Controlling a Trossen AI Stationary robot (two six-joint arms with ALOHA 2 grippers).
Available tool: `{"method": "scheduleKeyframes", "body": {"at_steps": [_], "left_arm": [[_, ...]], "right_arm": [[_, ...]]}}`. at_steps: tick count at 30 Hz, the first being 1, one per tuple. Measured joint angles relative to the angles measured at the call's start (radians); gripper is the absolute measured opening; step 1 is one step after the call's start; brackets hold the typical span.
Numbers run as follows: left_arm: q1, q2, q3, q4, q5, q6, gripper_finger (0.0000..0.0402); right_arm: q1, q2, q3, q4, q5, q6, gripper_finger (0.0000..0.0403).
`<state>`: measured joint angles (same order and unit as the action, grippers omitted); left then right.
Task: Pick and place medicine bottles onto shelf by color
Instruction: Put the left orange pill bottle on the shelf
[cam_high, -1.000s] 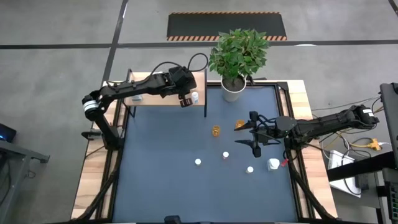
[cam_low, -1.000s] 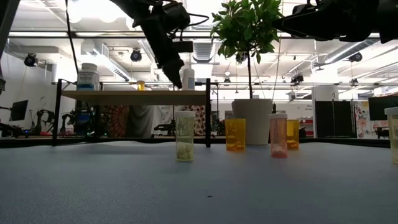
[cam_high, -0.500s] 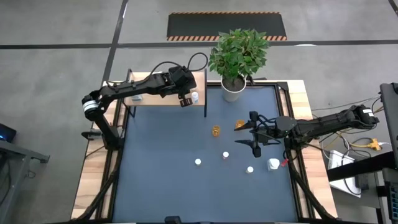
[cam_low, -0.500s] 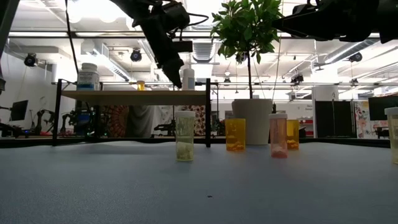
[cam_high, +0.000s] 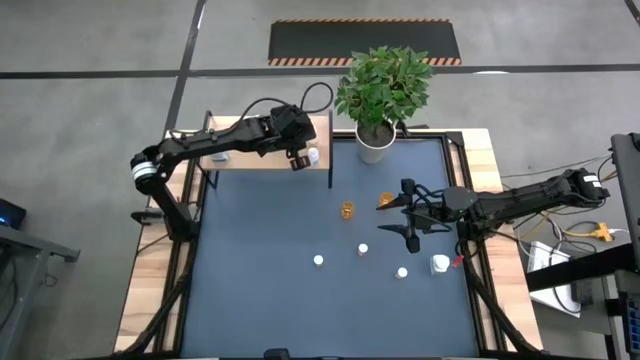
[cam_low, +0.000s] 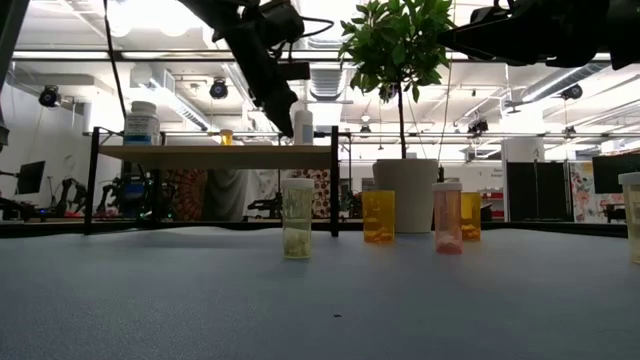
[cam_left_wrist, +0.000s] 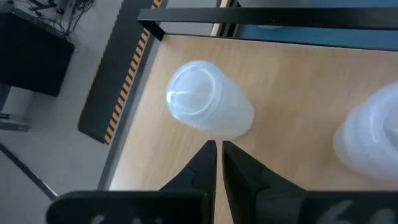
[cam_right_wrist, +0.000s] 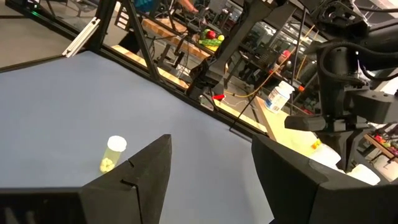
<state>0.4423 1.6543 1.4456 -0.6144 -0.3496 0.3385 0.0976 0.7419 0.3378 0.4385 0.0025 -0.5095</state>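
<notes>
The light wood shelf (cam_high: 250, 133) stands at the table's far left; it also shows in the low view (cam_low: 215, 153). A white bottle (cam_high: 313, 156) stands upright on its right end, and another white bottle (cam_high: 220, 157) stands at its left. My left gripper (cam_high: 297, 160) is shut, its fingertips (cam_left_wrist: 211, 149) right beside the right-hand white bottle (cam_left_wrist: 208, 107). Orange bottles (cam_high: 347, 210) (cam_high: 386, 200) and several white-capped ones (cam_high: 362, 249) stand on the blue table. My right gripper (cam_high: 410, 215) hangs open and empty above the table's right side. My left gripper's shut fingertips stand at the side of the white bottle (cam_left_wrist: 217, 132), slanting down from above. I cannot tell whether they touch it. The bottle stands upright on the shelf board.
A potted plant (cam_high: 376, 140) stands at the far edge, just right of the shelf. In the low view a pale yellow bottle (cam_low: 297, 216), orange ones (cam_low: 378, 215) and a pinkish one (cam_low: 447, 216) stand in a row. A larger white bottle (cam_high: 440, 265) stands near the right edge.
</notes>
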Motion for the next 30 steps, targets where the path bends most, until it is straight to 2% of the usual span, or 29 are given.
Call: {"method": "scheduleKeyframes", "body": {"at_steps": [9, 14, 18, 23, 30], "left_arm": [[-0.122, -0.098, 0.023, -0.014, -0.005, -0.081, 0.0008], [-0.281, -0.168, 0.007, 0.006, -0.004, -0.212, 0.0008], [-0.437, -0.196, -0.021, 0.021, -0.007, -0.223, 0.0008], [-0.601, -0.222, -0.105, 0.131, -0.041, -0.219, 0.0008], [-0.763, -0.259, -0.305, 0.374, -0.126, -0.112, 0.0008]], "right_arm": [[0.0, 0.0, 0.0, -0.002, 0.0, 0.0, 0.0215], [0.0, 0.0, 0.0, -0.001, 0.0, 0.005, 0.0215], [0.0, 0.002, 0.0, -0.003, 0.0, 0.033, 0.0215], [0.0, 0.031, 0.0, 0.003, 0.0, 0.078, 0.0215], [0.0, 0.108, 0.0, 0.028, 0.001, 0.268, 0.0215]]}}
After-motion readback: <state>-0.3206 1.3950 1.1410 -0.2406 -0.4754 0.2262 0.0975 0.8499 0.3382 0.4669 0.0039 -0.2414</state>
